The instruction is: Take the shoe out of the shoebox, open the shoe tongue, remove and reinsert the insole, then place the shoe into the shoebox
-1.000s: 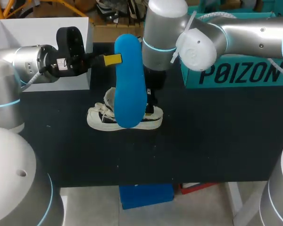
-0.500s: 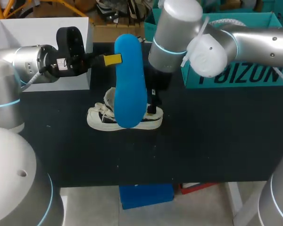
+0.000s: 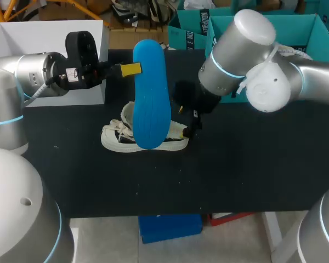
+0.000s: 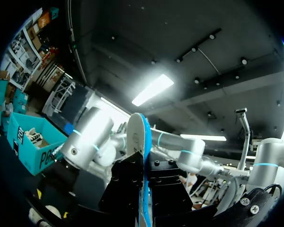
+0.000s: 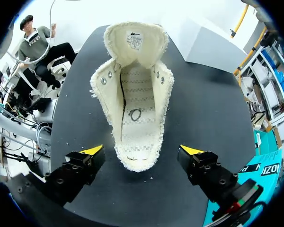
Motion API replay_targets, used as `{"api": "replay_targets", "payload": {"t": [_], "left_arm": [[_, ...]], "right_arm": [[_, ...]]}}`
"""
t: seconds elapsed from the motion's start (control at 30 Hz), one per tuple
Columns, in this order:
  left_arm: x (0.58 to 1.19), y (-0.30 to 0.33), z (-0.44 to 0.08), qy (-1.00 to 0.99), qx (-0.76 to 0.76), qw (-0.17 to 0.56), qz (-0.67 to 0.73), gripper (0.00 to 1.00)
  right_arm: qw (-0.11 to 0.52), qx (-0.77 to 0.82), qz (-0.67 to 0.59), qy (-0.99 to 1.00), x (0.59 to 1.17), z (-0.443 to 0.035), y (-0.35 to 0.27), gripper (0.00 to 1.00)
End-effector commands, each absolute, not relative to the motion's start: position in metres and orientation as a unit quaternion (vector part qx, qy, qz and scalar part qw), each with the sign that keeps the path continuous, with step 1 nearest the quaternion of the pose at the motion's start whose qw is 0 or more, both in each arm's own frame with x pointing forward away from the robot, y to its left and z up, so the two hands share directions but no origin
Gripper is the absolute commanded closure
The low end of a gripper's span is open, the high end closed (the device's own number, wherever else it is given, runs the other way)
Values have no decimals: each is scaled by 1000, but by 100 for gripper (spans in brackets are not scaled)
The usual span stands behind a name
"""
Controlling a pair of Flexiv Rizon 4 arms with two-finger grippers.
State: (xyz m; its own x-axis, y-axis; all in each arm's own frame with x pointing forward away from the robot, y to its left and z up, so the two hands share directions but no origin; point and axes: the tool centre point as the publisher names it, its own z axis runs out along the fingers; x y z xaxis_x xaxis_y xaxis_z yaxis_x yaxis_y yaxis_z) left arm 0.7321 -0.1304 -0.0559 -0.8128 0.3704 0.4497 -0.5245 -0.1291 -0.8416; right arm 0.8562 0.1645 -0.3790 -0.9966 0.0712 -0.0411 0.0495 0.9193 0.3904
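My left gripper [image 3: 130,69] is shut on the top edge of a blue insole [image 3: 151,98], which hangs upright over the shoe. In the left wrist view the insole [image 4: 142,142] stands edge-on between the black fingers of that gripper [image 4: 145,189]. The cream shoe [image 3: 120,138] lies on the black table, mostly hidden behind the insole. In the right wrist view the shoe [image 5: 132,104] has its tongue folded back and its inside bare. My right gripper [image 5: 142,151] is open, with the heel end between its fingers, untouched. It sits just right of the shoe [image 3: 191,118].
The teal shoebox [image 3: 222,27] stands at the back right, behind my right arm, with another shoe inside. A white box [image 3: 44,33] stands at the back left. The black table [image 3: 236,175] stretches to the front and right of the shoe.
My right arm has swung to the right and drawn its gripper back from over the shoe to its right side. The left arm, insole and shoe have stayed put.
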Motion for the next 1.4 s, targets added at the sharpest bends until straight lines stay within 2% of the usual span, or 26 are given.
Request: {"api": "replay_targets", "payload": {"t": [0.03,0.83,1.4], "left_arm": [[731,-131,-57,-588,65,298,749,100],[731,-131,-57,-588,65,298,749,100],[731,-131,-57,-588,65,298,749,100]], "right_arm": [[36,34,273,961,851,-388,154,0],[44,52,357,931,857,-420,141,0],[31,60,320,945,859,-420,139,0]]}}
